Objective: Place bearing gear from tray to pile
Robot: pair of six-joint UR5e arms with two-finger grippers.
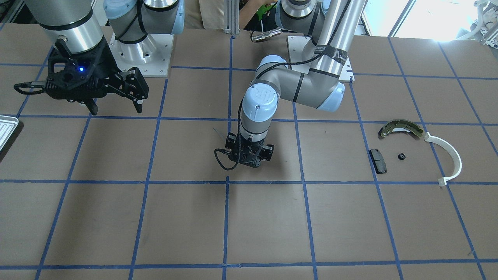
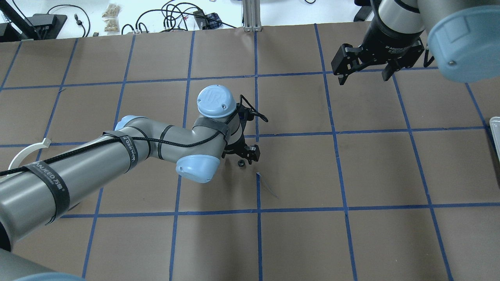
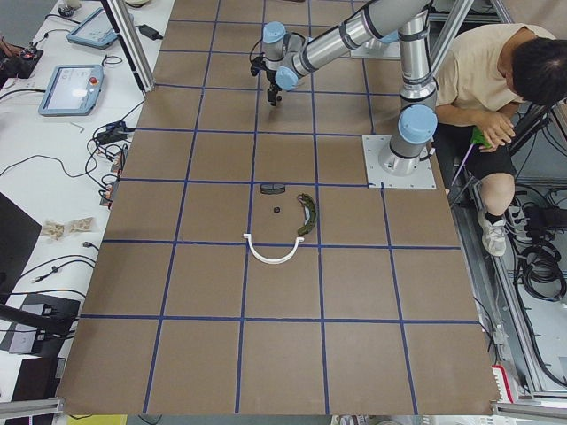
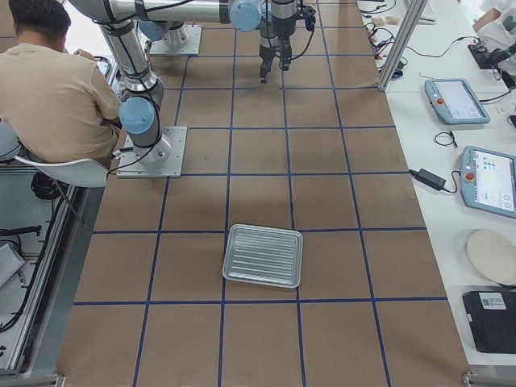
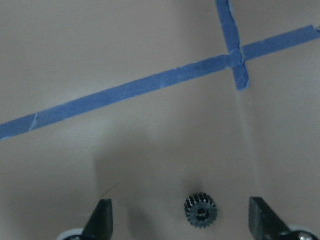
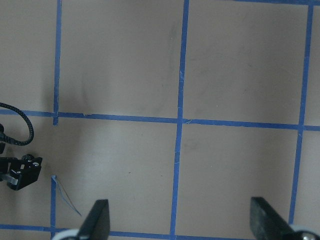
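1. Brown surface [image 1: 186,217] with a blue tape grid.
2. Silver tray [image 4: 263,255], lower centre of the right side view.
3. Right end effector [image 1: 116,111], upper left of the front view, fingers spread.
4. Left end effector [image 5: 181,220], mid-surface, fingers spread either side of the gear.
5. Pile [image 1: 402,156] at right of the front view: brake shoe [image 1: 400,128], half-ring [image 1: 451,155], pad [image 1: 377,161].
6. Small black gear [image 5: 201,211] lying on the surface, ungripped, well apart from tray and pile.

Silver tube arms [image 2: 90,171], pale-blue joint caps [image 2: 216,102], black braided cable [image 2: 164,143].
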